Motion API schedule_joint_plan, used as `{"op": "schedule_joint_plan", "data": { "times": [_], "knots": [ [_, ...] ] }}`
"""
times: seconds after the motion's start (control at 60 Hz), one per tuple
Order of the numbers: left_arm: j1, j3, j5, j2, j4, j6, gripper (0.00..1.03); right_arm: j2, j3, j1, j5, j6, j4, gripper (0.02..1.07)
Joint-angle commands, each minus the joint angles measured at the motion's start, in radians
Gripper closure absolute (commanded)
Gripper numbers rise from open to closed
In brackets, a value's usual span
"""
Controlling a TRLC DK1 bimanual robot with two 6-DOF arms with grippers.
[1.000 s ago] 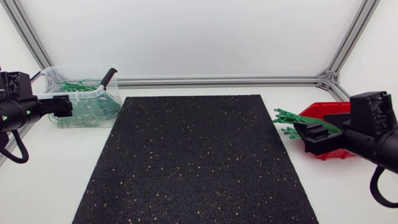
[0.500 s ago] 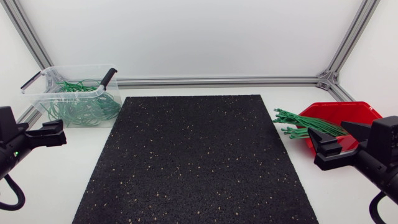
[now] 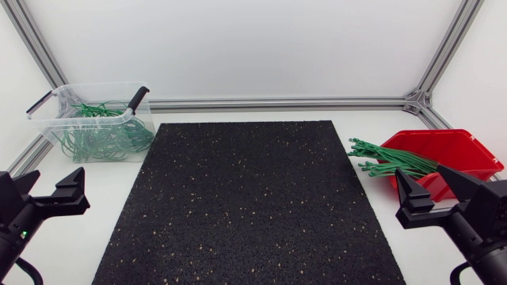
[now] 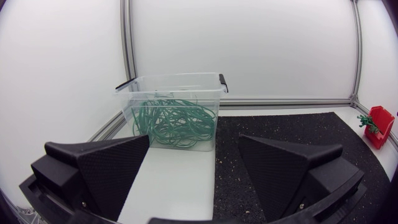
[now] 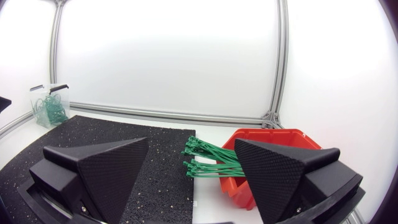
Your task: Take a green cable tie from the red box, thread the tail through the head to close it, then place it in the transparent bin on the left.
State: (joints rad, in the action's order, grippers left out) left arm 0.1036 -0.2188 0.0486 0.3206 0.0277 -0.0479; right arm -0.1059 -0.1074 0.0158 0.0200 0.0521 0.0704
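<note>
My right gripper [image 5: 191, 144], matte wedge fingers spread, faces the angular red plastic box [image 5: 267, 134] just ahead, with straight green cable ties [image 5: 208, 163] spilling over its lip. My left gripper [image 4: 194, 146], also spread, faces the clear plastic bin [image 4: 144, 93] of looped green ties [image 4: 177, 121], which sits beside the speckled black rubber mat [image 3: 253, 198] on the white tabletop [image 3: 103, 214].

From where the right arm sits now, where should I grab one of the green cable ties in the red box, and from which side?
Probably the ends of the green cable ties that fan out past the red box toward the black mat. They lie nearly flat and spread apart there, so bring the right gripper down from above, fingers across one tie.
</note>
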Motion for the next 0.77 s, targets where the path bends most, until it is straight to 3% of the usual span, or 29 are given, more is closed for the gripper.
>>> {"op": "schedule_joint_plan", "data": {
  "times": [0.0,0.533,0.75],
  "knots": [
    [-0.017,0.046,-0.014,-0.046,-0.012,0.016,0.04,0.046,0.054,-0.012,-0.013,-0.032,-0.034,0.06],
    [-0.104,0.219,-0.049,-0.321,-0.028,0.048,0.04,0.106,0.107,-0.016,-0.02,-0.052,-0.07,0.06],
    [-0.104,0.219,-0.049,-0.321,-0.028,0.048,0.04,0.106,0.107,-0.016,-0.02,-0.052,-0.07,0.06]
  ]
}}
